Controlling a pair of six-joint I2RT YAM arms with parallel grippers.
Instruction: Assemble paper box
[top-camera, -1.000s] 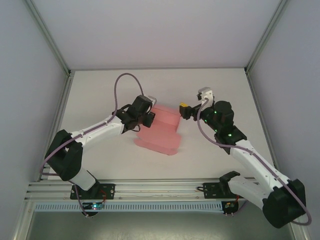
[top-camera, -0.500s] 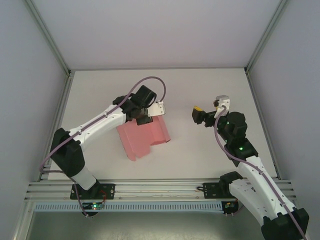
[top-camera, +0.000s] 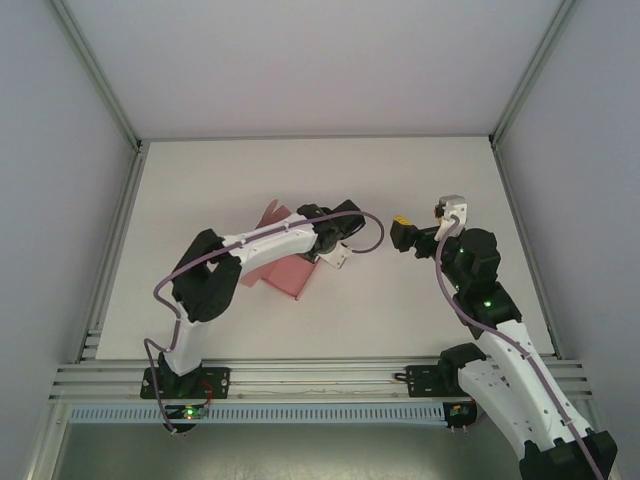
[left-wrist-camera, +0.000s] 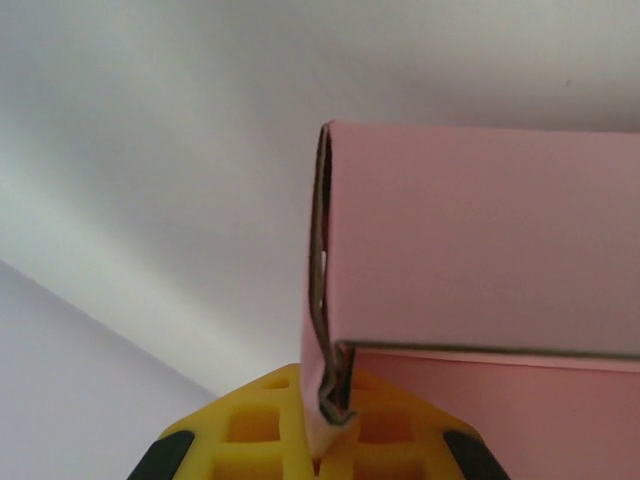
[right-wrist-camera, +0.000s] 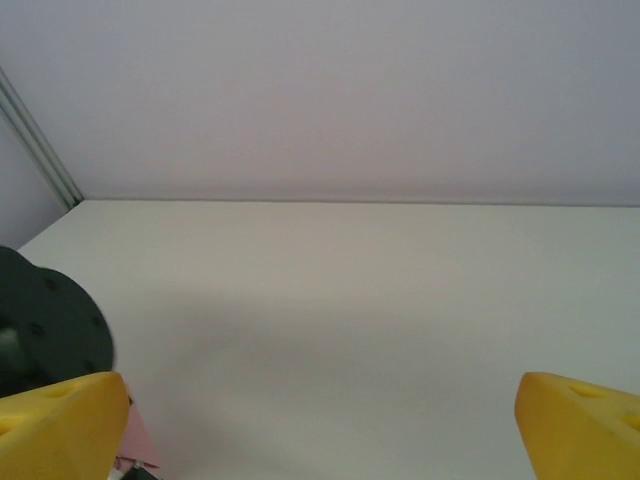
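Note:
The pink paper box (top-camera: 283, 272) hangs partly folded at the middle of the table, mostly under my left forearm, with one flap (top-camera: 270, 215) sticking out behind it. My left gripper (top-camera: 313, 252) is shut on the box's edge. In the left wrist view the folded pink card (left-wrist-camera: 480, 240) rises from between the yellow fingers (left-wrist-camera: 255, 425), and the gripper (left-wrist-camera: 335, 440) pinches its doubled edge. My right gripper (top-camera: 403, 237) stands open to the right of the box, apart from it. Its yellow fingertips (right-wrist-camera: 60, 425) are spread wide with nothing between them (right-wrist-camera: 320, 430).
White table (top-camera: 420, 180) inside a frame with aluminium posts (top-camera: 95, 75) and pale walls. A dark joint of the left arm (right-wrist-camera: 45, 320) and a sliver of pink card (right-wrist-camera: 135, 440) show at the left of the right wrist view. Bare table lies behind and to the right.
My left arm has swung its wrist to the right and turned the box, which now sits edge-on under the forearm. The right gripper drew back to the right and stays open.

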